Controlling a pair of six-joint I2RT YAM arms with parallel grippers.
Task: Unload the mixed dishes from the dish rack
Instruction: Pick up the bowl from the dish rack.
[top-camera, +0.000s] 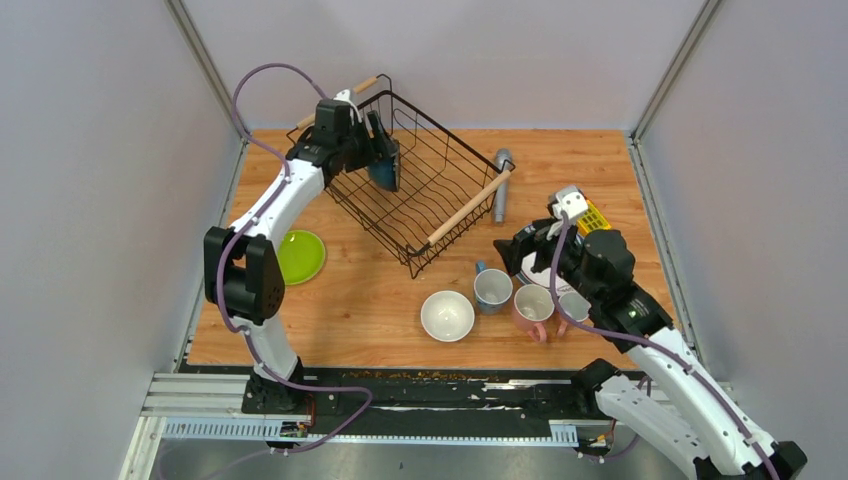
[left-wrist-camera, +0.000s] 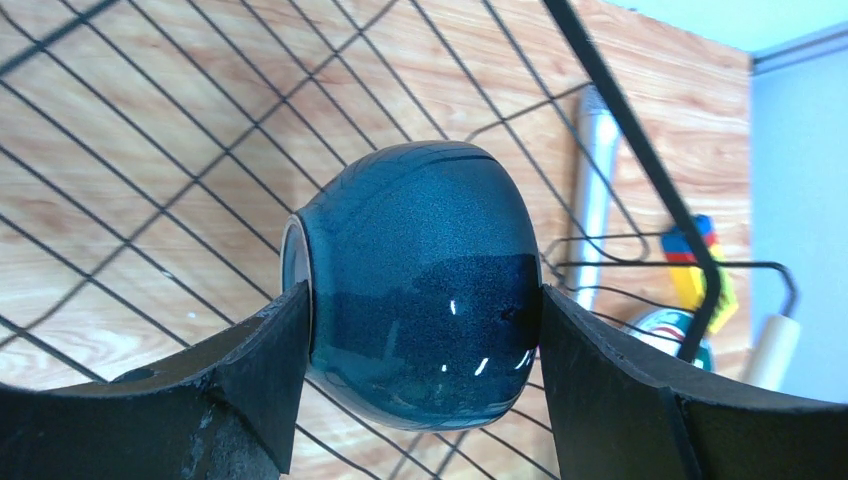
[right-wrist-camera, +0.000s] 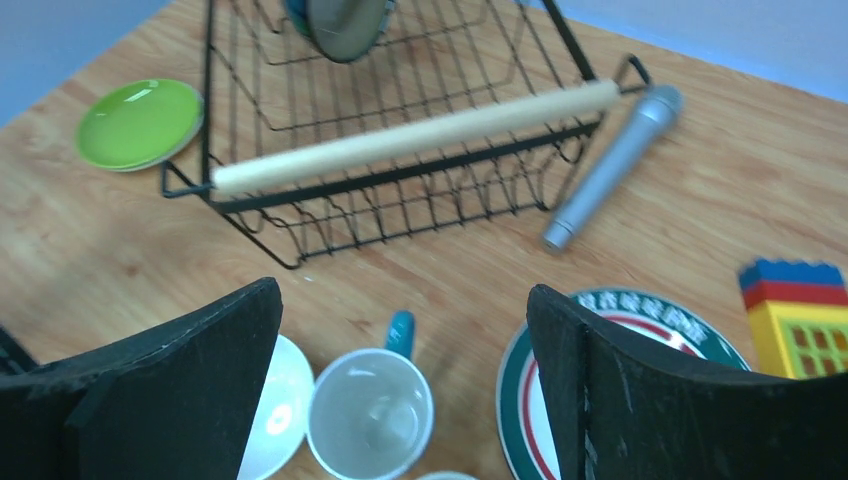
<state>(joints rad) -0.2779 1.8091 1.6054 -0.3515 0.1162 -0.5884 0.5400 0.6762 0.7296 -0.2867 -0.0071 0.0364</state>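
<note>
Since my left fingers (left-wrist-camera: 250, 385) clamp the glossy, rounded teal bowl (left-wrist-camera: 420, 300) inside the dish rack (top-camera: 470, 207), it could slip; my right fingers (right-wrist-camera: 170, 385) gape empty.

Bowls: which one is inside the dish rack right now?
The dark teal bowl, gripped on its side by the left gripper inside the dish rack. The white bowl sits upright on the table, outside it.

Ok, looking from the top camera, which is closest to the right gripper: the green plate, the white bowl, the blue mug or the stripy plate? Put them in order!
From the right gripper, in the top view:
1. Patterned plate, right beneath it.
2. Blue-grey mug, just left of it.
3. White bowl, farther left, past the mug.
4. Lime-green plate, far over on the left side.
</note>
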